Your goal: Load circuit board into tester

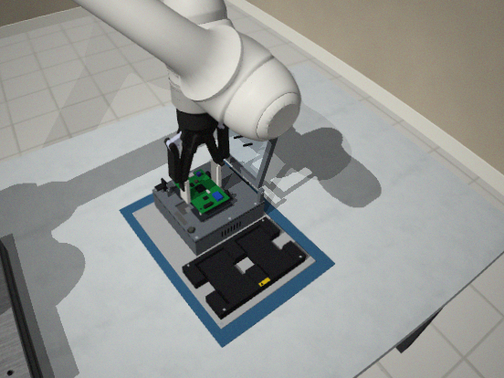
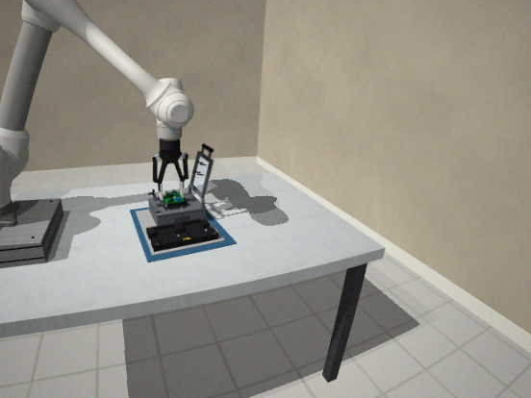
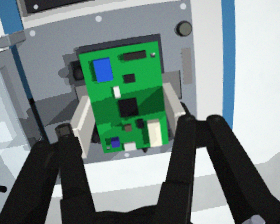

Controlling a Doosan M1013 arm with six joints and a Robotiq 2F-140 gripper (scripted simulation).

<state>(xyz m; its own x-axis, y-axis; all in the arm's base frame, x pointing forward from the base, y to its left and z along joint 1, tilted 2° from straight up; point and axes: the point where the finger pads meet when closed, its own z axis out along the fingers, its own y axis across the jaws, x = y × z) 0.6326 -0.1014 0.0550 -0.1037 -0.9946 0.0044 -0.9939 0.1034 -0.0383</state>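
Observation:
The green circuit board is face up over the dark plate on top of the grey tester. My gripper is shut on the board's two long edges with its pale fingertips. The white connector is at the board end away from the tray. The board runs nearly parallel to the plate. Pins and posts are hidden, so I cannot tell whether it lies flat. The lid stands open. The latch hook is near the tester's far corner.
The black tray, both pockets empty, lies beside the tester inside the blue border. The lid's black handle rises beside the gripper. A round knob is on the tester's top near the tray.

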